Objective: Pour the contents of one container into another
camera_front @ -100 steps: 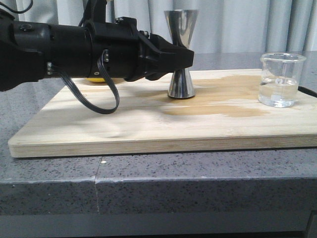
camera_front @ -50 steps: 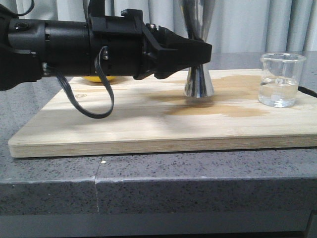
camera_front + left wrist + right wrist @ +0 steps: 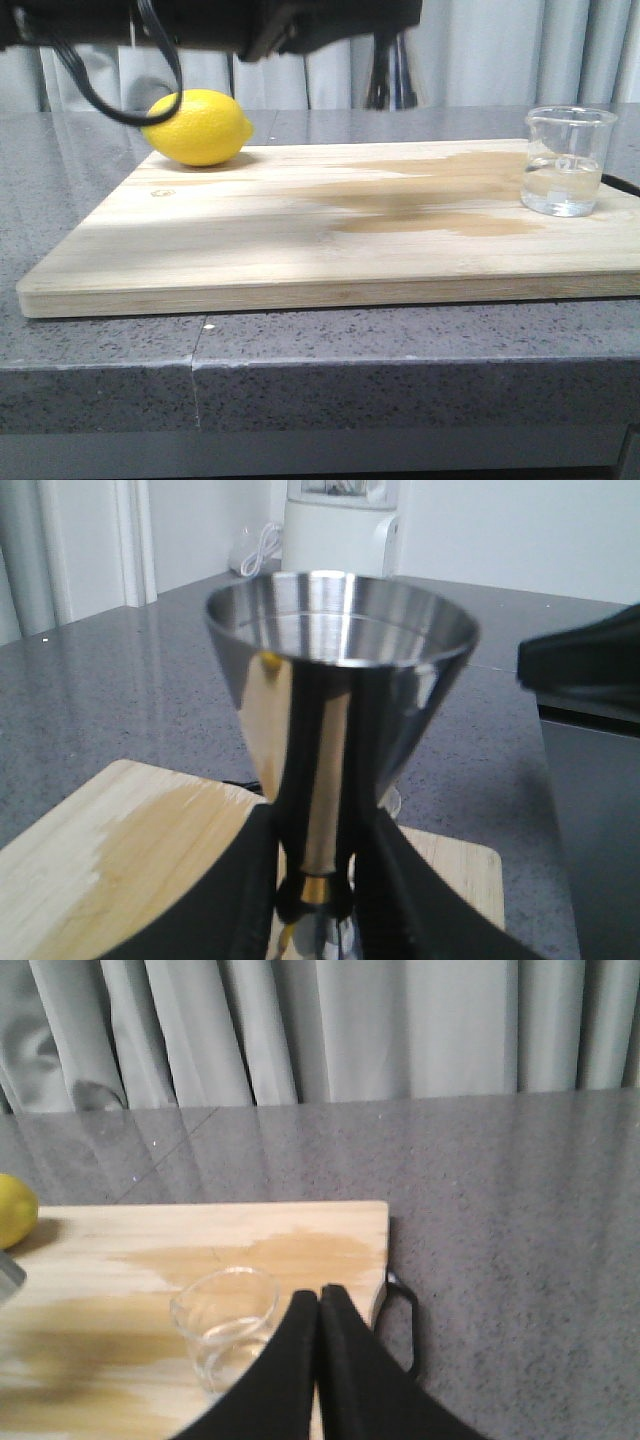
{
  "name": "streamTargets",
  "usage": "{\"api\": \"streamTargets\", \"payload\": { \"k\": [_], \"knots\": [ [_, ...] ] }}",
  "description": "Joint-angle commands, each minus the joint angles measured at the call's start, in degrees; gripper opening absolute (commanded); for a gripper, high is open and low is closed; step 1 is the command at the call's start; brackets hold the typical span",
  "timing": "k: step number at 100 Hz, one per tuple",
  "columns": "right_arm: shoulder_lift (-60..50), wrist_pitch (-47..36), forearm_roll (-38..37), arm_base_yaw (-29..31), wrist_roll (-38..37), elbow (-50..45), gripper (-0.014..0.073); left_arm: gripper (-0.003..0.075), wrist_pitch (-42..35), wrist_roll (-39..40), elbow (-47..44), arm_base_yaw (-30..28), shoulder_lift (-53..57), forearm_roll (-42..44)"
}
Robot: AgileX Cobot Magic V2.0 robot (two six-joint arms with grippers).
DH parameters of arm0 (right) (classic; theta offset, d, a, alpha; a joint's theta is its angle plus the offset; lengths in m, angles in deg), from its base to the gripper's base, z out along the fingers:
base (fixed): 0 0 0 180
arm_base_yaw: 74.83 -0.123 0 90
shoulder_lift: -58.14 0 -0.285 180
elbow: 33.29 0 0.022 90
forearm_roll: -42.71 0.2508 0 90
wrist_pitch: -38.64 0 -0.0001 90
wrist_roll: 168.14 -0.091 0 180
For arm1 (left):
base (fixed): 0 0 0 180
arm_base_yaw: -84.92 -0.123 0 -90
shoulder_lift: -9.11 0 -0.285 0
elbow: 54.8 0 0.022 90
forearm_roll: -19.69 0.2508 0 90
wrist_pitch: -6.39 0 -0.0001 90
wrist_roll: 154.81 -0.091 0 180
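Two containers matter here, and I hold only one of them. My left gripper [image 3: 318,900] is clamped on the steel jigger [image 3: 340,710] at its narrow waist, just by the gold band, because that pinch point sits between the two cones and keeps the cup from slipping up or down. The jigger stands upright in my grasp with its wide mouth level, lifted clear of the wooden board [image 3: 300,250]; in the front view only a blurred sliver of its stem [image 3: 390,75] shows below my arm at the top edge.

The glass beaker [image 3: 566,160] rests on the far right of the board with clear liquid low inside it, standing just beside a damp stain in the wood. My right gripper [image 3: 320,1360] hangs directly over it with its jaws pressed together on nothing, so it has no hold on the beaker yet. I judge the jigger is raised to meet the beaker. The lemon [image 3: 197,127] sits on the board's back left corner, well apart.
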Motion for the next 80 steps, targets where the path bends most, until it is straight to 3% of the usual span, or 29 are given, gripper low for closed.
{"api": "streamTargets", "payload": {
  "k": [1, 15, 24, 33, 50, 58, 80],
  "knots": [
    [3.19, -9.3, -0.58, 0.05, 0.76, 0.18, 0.0085, 0.0133, -1.71, 1.38, 1.67, 0.21, 4.47, -2.21],
    [7.44, -11.71, -0.67, 0.05, 0.76, 0.17, 0.0379, 0.0133, 0.15, 2.78, 1.67, 0.21, 6.45, -1.33],
    [10.24, -12.49, -0.83, 0.05, 0.76, 0.08, 0.0477, 0.0133, 0.15, 2.78, 1.67, 0.21, 7.01, -1.05],
    [13.75, -14.33, -3.03, -0.05, 0.76, -0.05, 0.0475, 0.0133, 0.15, 3.12, 1.67, 0.21, 7.13, -1.1],
    [20.71, -28.28, -5.43, -0.05, 0.76, -2.09, 0.0475, 0.0133, 0.15, 4.07, 1.67, 0.21, 7.13, -1.1],
    [23.95, -31.08, -5.37, -0.05, 0.76, -2.18, 0.0475, 0.0133, 0.15, 4.33, 1.67, 0.21, 7.13, -1.1],
    [31.42, -39.5, -4.93, -0.05, 6.78, -2.18, 0.0475, 0.0133, 0.15, 5.71, 1.67, 0.21, 7.13, -0.58]
  ]
}}
